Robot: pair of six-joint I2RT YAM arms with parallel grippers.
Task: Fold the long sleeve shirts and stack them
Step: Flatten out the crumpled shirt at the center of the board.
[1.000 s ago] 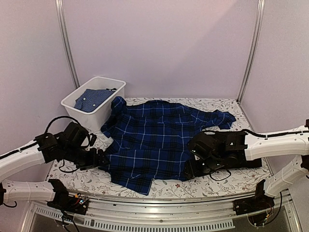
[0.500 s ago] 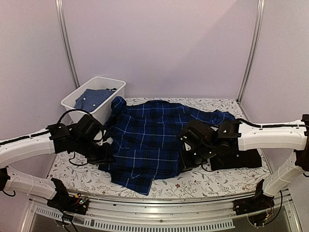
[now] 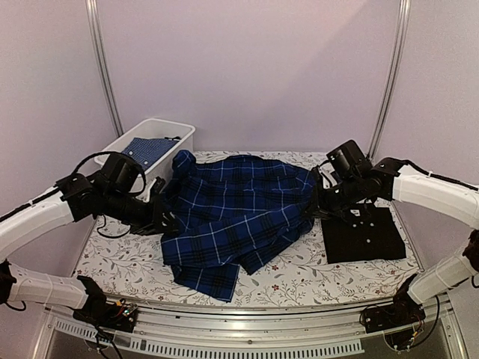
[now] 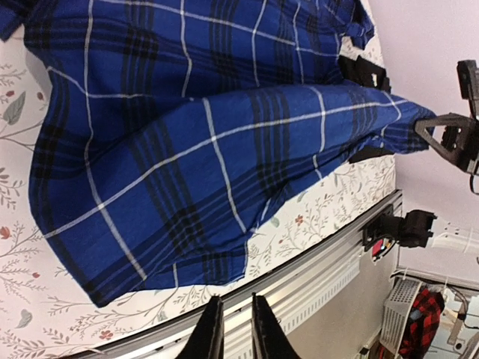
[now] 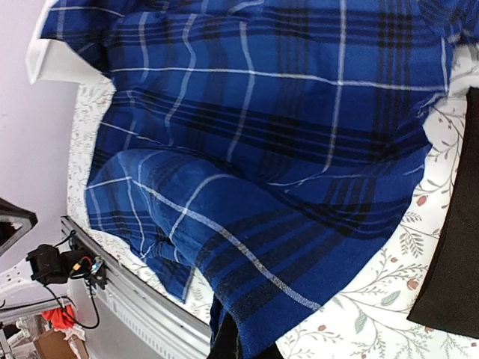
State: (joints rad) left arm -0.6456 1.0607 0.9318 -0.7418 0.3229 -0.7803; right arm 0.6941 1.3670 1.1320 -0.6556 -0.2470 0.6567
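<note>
Plaid shirt [image 3: 232, 217] is spread across mid-worktop [image 3: 120, 262]. Its near part is lifted into a ridge by the right pincer alone.
- Left pincer [image 3: 159, 217]: slightly open and empty, clear of the shirt. This is judged from the wrist view, as no cloth is shown between the fingertips.
- Right pincer [image 3: 318, 203]: clamped tight on the right edge.
- Black shirt [image 3: 364, 233]: laid folded at the right, just beside the right pincer.

Risks as judged:
- Only a thin edge is pinched, on the right side. If the cloth is over-tensioned, that edge could be pulled free and the fold dropped crooked.
- If the lifted edge is not carried evenly, a skewed crease would be set.
- The lower layer may be dragged with the lifted one, so the collar end would be bunched.
- The far-left sleeve is lying against the white bin [image 3: 176, 134] and could be caught on it.
- A swing to the right could see the black shirt brushed and its fold disturbed.
</note>
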